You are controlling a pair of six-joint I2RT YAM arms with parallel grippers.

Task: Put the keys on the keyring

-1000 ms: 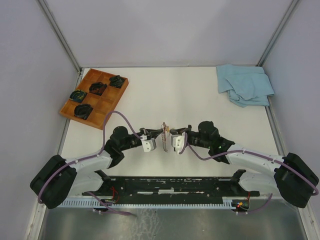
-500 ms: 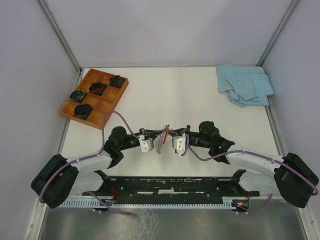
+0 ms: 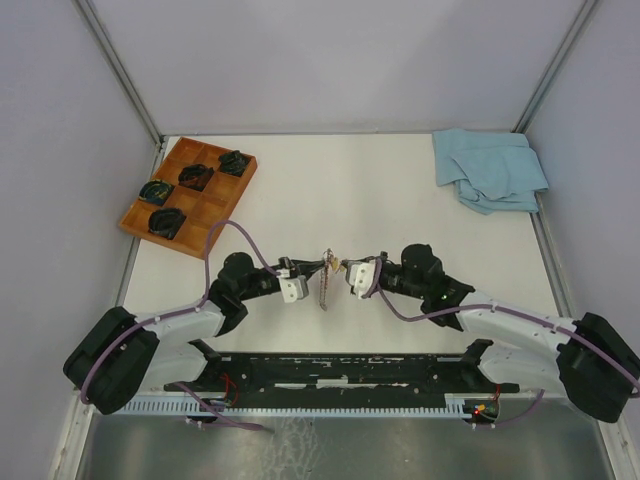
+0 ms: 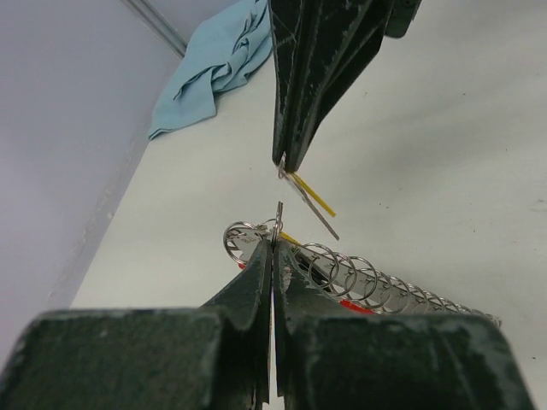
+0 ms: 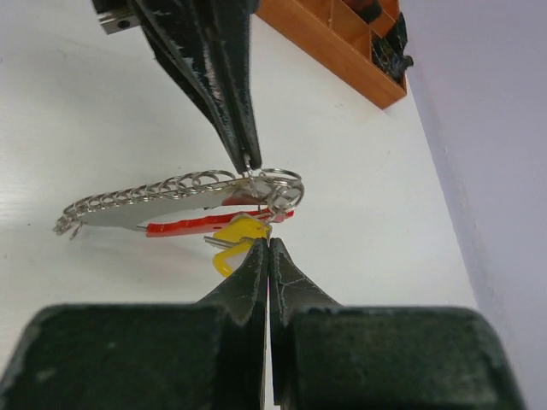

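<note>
The keyring (image 5: pixel 279 183), with its chain of silver loops (image 5: pixel 145 195) and red strap (image 5: pixel 181 227), hangs above the table between both grippers (image 3: pixel 325 268). My left gripper (image 4: pixel 276 239) is shut on the thin ring (image 4: pixel 244 235); it comes in from the top of the right wrist view (image 5: pixel 250 162). My right gripper (image 5: pixel 268 243) is shut on the yellow-headed key (image 5: pixel 236 232), just clear of the ring. In the left wrist view the right gripper (image 4: pixel 284 162) holds that key (image 4: pixel 311 196) edge-on. In the top view the left gripper (image 3: pixel 316 265) and right gripper (image 3: pixel 341 266) nearly meet.
A wooden tray (image 3: pixel 215 205) with black coiled items (image 3: pixel 166 220) stands at the back left and shows in the right wrist view (image 5: pixel 338 41). A blue cloth (image 3: pixel 490 170) lies at the back right, also in the left wrist view (image 4: pixel 214 73).
The chain has swung and now hangs down between the grippers. My right gripper has shifted slightly right and back; both grippers kept their hold.
</note>
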